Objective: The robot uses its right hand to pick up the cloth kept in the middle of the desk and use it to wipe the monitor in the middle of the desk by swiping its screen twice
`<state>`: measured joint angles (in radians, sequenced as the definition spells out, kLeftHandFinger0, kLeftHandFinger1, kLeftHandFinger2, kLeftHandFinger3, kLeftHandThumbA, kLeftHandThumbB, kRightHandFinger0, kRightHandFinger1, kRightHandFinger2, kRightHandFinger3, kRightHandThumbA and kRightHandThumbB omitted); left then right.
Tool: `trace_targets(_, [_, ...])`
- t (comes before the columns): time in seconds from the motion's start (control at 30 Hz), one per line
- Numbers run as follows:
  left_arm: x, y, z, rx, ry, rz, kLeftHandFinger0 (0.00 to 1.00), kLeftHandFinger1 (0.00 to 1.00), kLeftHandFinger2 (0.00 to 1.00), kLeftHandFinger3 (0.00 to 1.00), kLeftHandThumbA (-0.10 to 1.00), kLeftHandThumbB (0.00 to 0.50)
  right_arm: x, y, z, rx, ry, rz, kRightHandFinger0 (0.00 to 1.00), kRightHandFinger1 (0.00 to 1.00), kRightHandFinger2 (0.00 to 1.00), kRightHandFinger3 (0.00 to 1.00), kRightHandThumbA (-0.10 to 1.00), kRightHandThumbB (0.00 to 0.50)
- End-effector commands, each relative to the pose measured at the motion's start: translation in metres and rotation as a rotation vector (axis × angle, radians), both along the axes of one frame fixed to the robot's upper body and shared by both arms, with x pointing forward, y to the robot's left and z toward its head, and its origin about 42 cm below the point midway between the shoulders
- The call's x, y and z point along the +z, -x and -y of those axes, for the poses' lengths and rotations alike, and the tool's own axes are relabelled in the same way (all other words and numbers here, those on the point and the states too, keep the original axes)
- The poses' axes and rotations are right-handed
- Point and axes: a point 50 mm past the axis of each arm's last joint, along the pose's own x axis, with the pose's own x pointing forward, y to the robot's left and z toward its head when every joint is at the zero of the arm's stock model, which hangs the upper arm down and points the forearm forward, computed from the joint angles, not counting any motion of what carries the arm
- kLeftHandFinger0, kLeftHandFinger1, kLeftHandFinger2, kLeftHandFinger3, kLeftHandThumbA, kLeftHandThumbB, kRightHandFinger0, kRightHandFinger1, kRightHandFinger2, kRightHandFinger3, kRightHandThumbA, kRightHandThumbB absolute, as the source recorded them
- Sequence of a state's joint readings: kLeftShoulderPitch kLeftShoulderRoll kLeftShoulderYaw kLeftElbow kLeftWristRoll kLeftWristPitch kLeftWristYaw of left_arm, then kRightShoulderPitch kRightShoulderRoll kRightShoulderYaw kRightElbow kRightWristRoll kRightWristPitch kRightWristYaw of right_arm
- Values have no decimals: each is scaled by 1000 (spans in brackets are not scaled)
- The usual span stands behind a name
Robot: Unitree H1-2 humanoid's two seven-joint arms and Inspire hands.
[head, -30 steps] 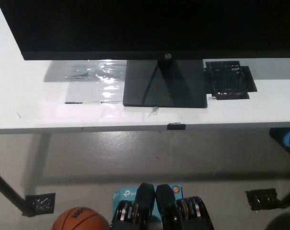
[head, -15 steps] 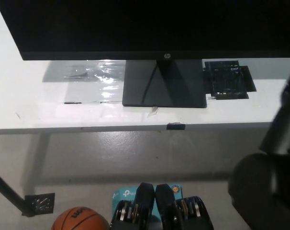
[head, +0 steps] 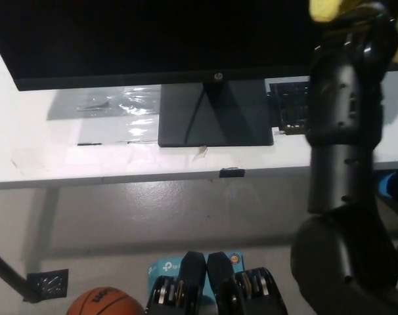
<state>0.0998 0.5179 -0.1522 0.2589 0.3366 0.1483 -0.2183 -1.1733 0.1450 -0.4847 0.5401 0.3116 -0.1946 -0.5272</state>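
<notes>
The black monitor fills the top of the head view, and its stand base rests on the white desk. My black right arm rises from the bottom right to the top right corner, in front of the screen's right part. At the picture's top edge my right hand is shut on a yellow cloth; another bit of yellow shows at the far right. Most of the hand is cut off by the frame. My left hand is out of view.
A black patch lies on the desk right of the stand, partly behind my arm. Clear plastic sheet lies to the stand's left. On the floor are a basketball, a blue box and a black tape patch.
My right arm has swung up from the lower right edge to the top right, bringing the yellow cloth before the screen. The whole picture has shifted slightly left, so the camera moved.
</notes>
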Motion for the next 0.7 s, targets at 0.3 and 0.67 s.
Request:
trace_targets(0.3, [3, 12, -8, -28, -45, -19, 974, 1000, 980, 845, 356, 249, -24, -6, -50, 11, 193, 99, 0, 0, 190, 267, -100, 100])
trace_targets(0.67, [3, 11, -4, -37, -34, -31, 985, 1000, 1000, 873, 364, 246, -1, 2, -100, 60, 266, 127, 0, 0, 214, 219, -100, 18])
